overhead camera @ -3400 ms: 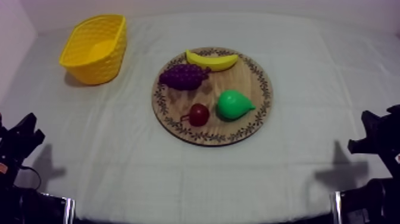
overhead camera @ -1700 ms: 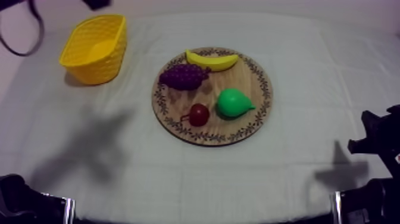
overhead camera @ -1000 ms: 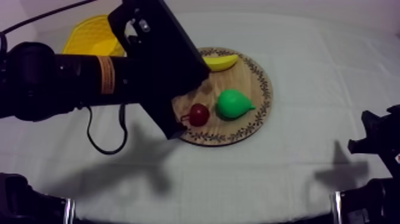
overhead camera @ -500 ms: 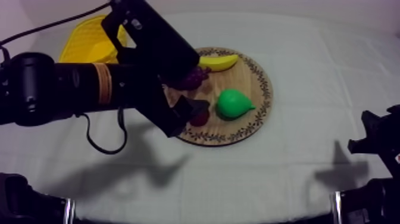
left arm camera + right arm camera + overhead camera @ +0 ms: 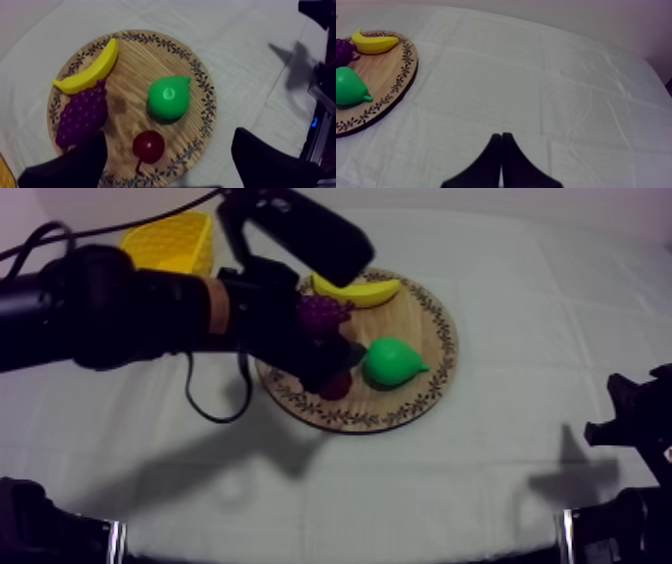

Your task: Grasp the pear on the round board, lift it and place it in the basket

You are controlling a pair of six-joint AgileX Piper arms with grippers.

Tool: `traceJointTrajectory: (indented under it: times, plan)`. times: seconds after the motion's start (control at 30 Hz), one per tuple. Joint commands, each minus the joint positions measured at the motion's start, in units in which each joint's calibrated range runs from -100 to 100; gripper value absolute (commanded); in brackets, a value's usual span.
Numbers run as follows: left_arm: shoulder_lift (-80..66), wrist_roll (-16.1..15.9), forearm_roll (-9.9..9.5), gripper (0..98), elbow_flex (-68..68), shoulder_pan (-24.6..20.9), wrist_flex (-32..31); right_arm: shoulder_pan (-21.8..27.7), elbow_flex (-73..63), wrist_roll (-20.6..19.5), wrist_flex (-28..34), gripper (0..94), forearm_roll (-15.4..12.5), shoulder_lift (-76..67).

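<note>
The green pear (image 5: 392,362) lies on the right half of the round wooden board (image 5: 425,323), stem end pointing right. My left gripper (image 5: 330,363) hovers over the board's left half, just left of the pear. In the left wrist view its black fingers (image 5: 75,165) stand wide apart, so my left gripper (image 5: 169,134) is open and holds nothing above the pear (image 5: 168,97) and the small red fruit (image 5: 148,146). The yellow basket (image 5: 172,240) stands at the far left, partly hidden by the arm. My right gripper (image 5: 501,137) is shut, low at the table's right side (image 5: 630,418).
A banana (image 5: 358,290) and a bunch of grapes (image 5: 322,310) lie at the board's far side. The small red fruit (image 5: 336,386) sits just left of the pear, partly under my left gripper. Bare cloth (image 5: 536,75) stretches right of the board.
My left arm has swung in from the left and moved right over the board. Its fingers have gone from shut to open. The right arm and the fruit have not moved.
</note>
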Motion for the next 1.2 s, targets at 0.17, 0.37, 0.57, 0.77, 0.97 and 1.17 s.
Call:
traceJointTrajectory:
  times: [0.17,0.37,0.57,0.77,0.97,1.17]
  plan:
    - [12.9,-9.6,3.74,92.0,-16.9,0.9,15.7,0.0,0.0,0.0,0.0,0.3,0.0,0.0]
    - [23.7,-10.5,3.97,92.6,-29.6,1.6,29.2,0.0,0.0,0.0,0.0,0.3,0.0,0.0]
    - [35.9,-11.7,3.58,92.5,-45.2,2.1,43.8,0.0,0.0,0.0,0.0,0.3,0.0,0.0]
    - [47.2,-13.0,3.10,91.5,-60.1,1.9,54.8,0.0,0.0,0.0,0.0,0.3,0.0,0.0]
    - [55.9,-13.2,1.84,85.1,-71.0,1.8,64.2,0.0,0.0,0.0,0.0,0.3,0.0,0.0]
    - [61.9,-12.9,0.81,74.5,-78.1,1.2,71.0,0.0,0.0,0.0,0.0,0.3,0.0,0.0]
